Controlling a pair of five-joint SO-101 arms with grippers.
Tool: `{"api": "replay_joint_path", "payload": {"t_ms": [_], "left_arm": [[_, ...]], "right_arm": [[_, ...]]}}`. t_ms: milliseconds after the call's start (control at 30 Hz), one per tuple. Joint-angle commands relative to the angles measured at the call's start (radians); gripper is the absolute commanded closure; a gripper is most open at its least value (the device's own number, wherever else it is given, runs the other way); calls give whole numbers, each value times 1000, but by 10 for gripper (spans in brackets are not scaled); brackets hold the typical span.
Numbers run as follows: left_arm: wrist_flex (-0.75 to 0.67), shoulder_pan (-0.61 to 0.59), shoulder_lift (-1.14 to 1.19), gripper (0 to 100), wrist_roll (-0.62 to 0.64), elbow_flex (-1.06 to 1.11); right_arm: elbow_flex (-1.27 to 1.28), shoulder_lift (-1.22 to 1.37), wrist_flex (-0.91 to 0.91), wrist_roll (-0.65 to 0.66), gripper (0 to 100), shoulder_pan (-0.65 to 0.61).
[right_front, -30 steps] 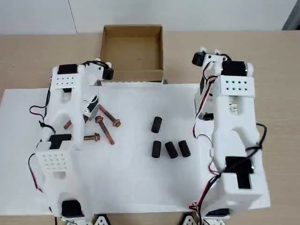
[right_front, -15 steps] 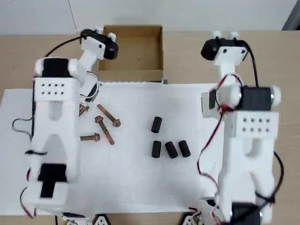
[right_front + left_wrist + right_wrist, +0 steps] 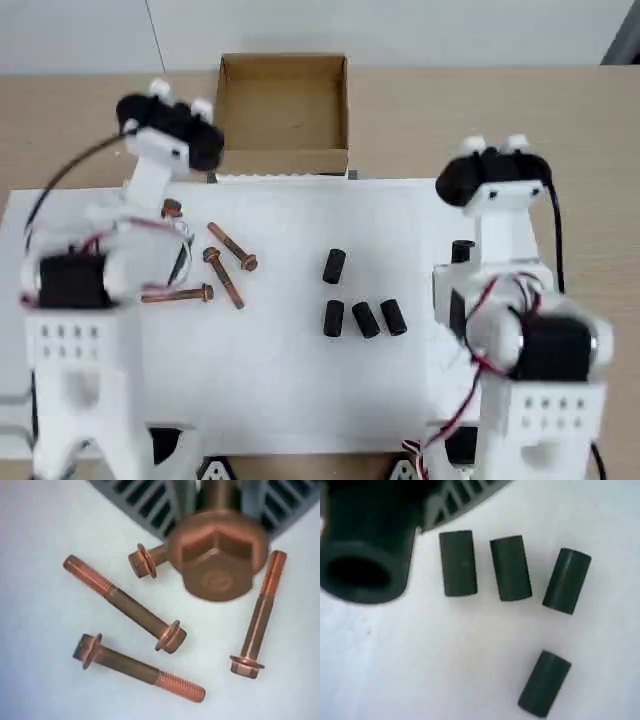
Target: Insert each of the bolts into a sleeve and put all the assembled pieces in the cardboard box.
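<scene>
Left arm stands over the left part of the white mat (image 3: 280, 400). Left gripper (image 3: 170, 215) has its ribbed fingers clamped on the shank of the held bolt (image 3: 217, 560). The bolt is copper-coloured, and its hex flange head faces the wrist camera.

- The held bolt hangs above the loose bolts (image 3: 122, 600).
- Left wrist view: four loose bolts lie flat on the mat. One of them is half hidden behind the held bolt's head.
- High view: three loose bolts show left of centre. Two are slanted side by side. The third lies crosswise nearer the arm bases, its head close to the shank of one slanted bolt.

Right arm stands over the right edge of the mat. Right gripper (image 3: 463, 262) is closed around the held sleeve (image 3: 362, 555). The sleeve is a black tube, its open bore turned toward the wrist camera.

- Four loose sleeves (image 3: 365, 319) lie on the mat at centre.
- Three of them sit in a close row, not touching.
- The fourth sits by itself, on the side toward the box.

Bolts and sleeves are well apart, and none are joined.

Cardboard box (image 3: 225, 105) sits open-topped on the wooden table (image 3: 590, 120), just beyond the mat's far edge and between the two arms. All bolts and sleeves are outside it.
</scene>
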Motion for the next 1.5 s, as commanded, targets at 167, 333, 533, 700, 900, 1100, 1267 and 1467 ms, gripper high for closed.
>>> {"api": "replay_joint_path", "payload": {"t_ms": [167, 333, 533, 700, 900, 1100, 1267, 1467], "left_arm": [[-313, -3, -446, 995, 115, 464], [-445, 3, -634, 995, 224, 656], [-566, 5, -842, 995, 362, 835], [-623, 5, -1031, 995, 436, 969], [-654, 5, -1146, 995, 450, 1066], [-655, 21, -1149, 995, 623, 1066], [-663, 158, -1149, 995, 740, 1067], [-792, 305, -1149, 994, 789, 1070]], "right_arm": [[235, -216, -177, 2, 995, 1], [367, -303, -271, 0, 995, -1], [528, -415, -406, -12, 995, -35], [663, -547, -486, -81, 995, -194], [853, -717, -578, -81, 995, -329], [1013, -892, -653, -80, 995, -456], [1037, -880, -671, -83, 995, -558], [1036, -880, -668, -80, 995, -654]]}}
